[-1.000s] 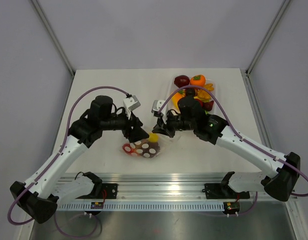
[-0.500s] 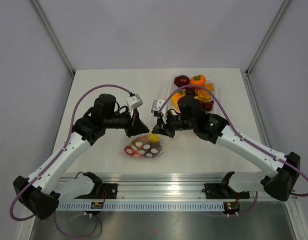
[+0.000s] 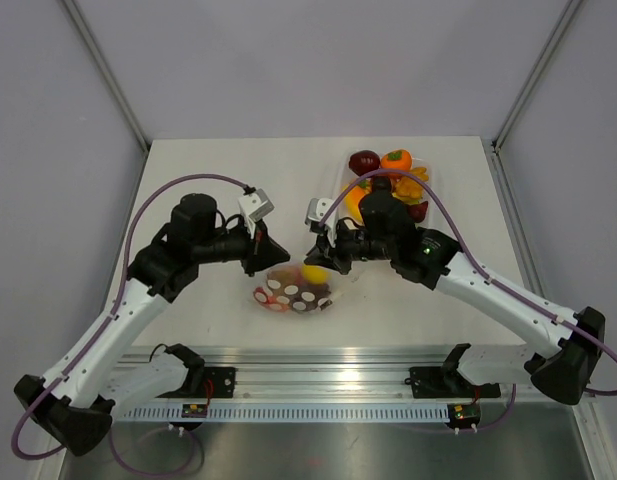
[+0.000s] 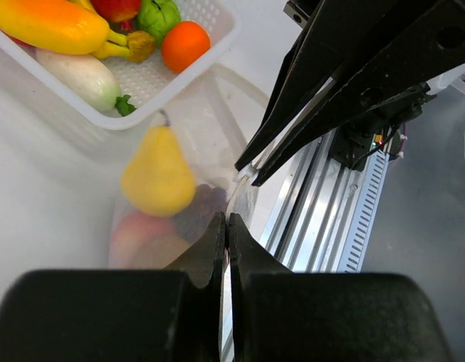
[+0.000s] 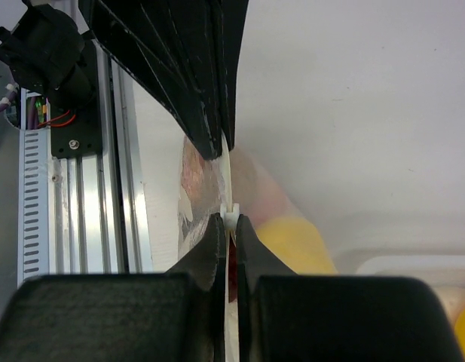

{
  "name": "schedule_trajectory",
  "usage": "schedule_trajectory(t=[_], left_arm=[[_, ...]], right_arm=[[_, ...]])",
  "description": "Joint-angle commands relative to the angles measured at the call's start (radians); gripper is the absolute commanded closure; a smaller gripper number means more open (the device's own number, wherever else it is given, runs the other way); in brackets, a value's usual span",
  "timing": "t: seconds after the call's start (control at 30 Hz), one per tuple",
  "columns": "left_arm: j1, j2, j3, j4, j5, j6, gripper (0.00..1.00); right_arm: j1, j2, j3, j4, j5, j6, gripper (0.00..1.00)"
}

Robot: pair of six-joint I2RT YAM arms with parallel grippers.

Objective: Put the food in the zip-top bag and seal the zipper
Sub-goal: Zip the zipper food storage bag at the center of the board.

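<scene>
Two grippers: left gripper [image 4: 227,219] and right gripper [image 5: 229,221] pinch the zipper [image 5: 230,188].
Change: we see the left one closed on the zipper of the zip-top bag [image 3: 293,291].
Meaning: sealing seems underway.

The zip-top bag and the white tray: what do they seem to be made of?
The zip-top bag looks like thin clear plastic film: the yellow pear shows through it, and it creases and glints. The tray seems rigid white plastic, fairly matt, with a moulded grid of small holes in its floor.
</scene>
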Motion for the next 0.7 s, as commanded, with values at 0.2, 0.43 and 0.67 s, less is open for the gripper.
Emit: schedule_trajectory(t=[0.2, 0.43, 0.67], left_arm=[[0.066, -0.056, 0.032, 0.02, -0.078, 0.021, 1.0], [0.158, -0.016, 0.03, 0.01, -0.136, 0.005, 1.0], [0.278, 0.021, 0.024, 0.054, -0.139, -0.064, 1.0]], right_arm=[[-0.006, -0.052, -0.023, -0.006, 0.044, -0.005, 1.0], [-0.007, -0.095, -0.057, -0.014, 0.078, -0.002, 1.0], [-0.006, -0.115, -0.076, -0.039, 0.109, 0.001, 1.0]])
